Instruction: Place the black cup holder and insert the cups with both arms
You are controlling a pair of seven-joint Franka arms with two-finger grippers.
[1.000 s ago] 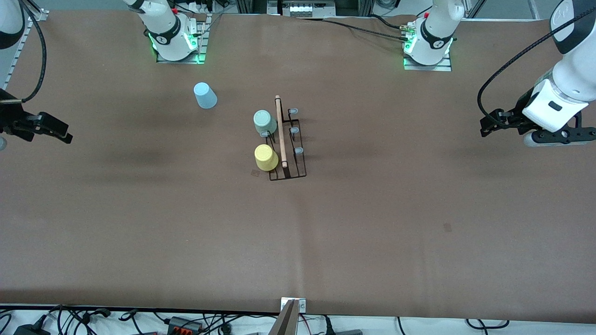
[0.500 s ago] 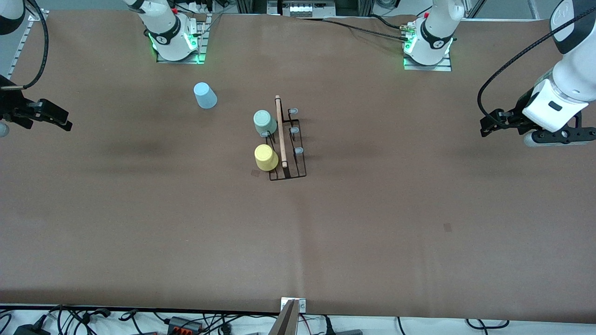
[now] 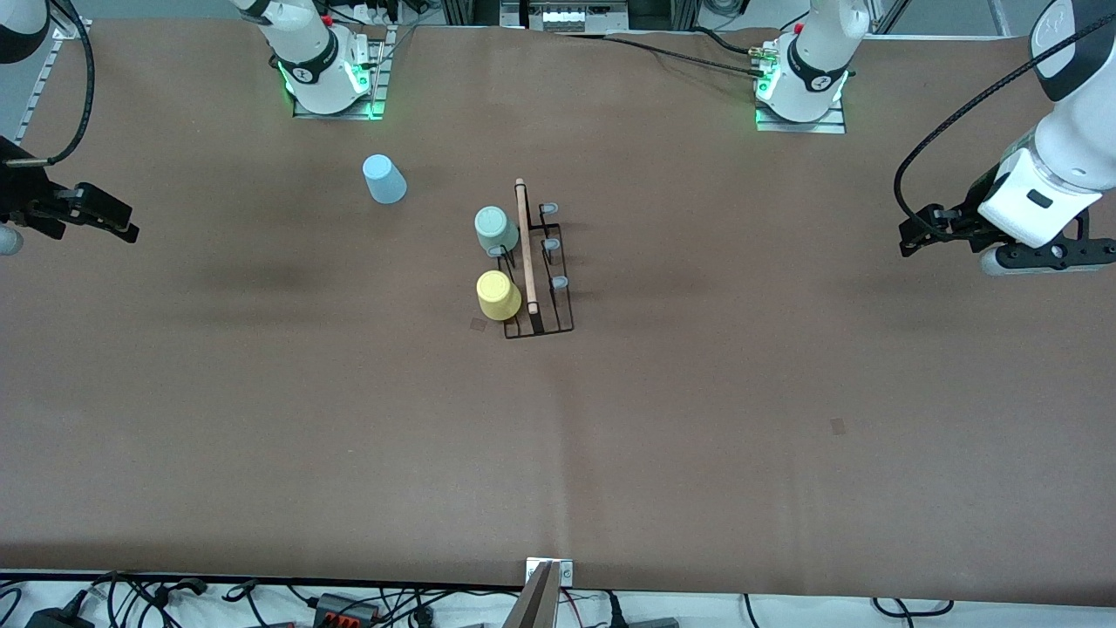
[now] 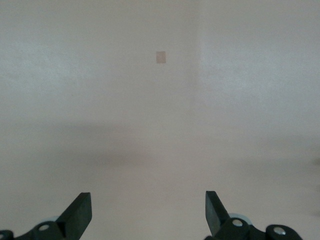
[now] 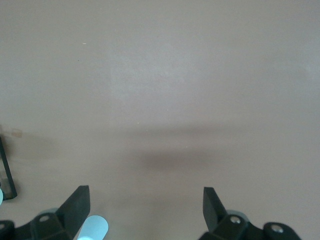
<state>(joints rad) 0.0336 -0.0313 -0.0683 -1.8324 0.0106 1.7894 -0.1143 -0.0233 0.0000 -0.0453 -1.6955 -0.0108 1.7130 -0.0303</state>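
Note:
The black cup holder (image 3: 562,301) stands mid-table, its wooden handle (image 3: 526,247) on top. A grey-green cup (image 3: 495,229) and a yellow cup (image 3: 498,295) sit upside down on its row toward the right arm's end. Three bare pegs (image 3: 550,246) stand on its other row. A light blue cup (image 3: 384,179) stands upside down on the table, farther from the front camera than the rack; it also shows in the right wrist view (image 5: 92,229). My right gripper (image 3: 129,234) (image 5: 145,205) hangs open and empty over the right arm's end. My left gripper (image 3: 908,242) (image 4: 147,210) waits open and empty over the left arm's end.
The brown table (image 3: 558,436) carries small dark square marks (image 3: 838,426) (image 4: 160,57). The arm bases (image 3: 331,83) (image 3: 802,87) stand along the edge farthest from the front camera. A corner of the rack (image 5: 7,175) shows in the right wrist view.
My right gripper has shifted a little toward the bases' edge of the table. The left arm, the rack and the cups have not moved.

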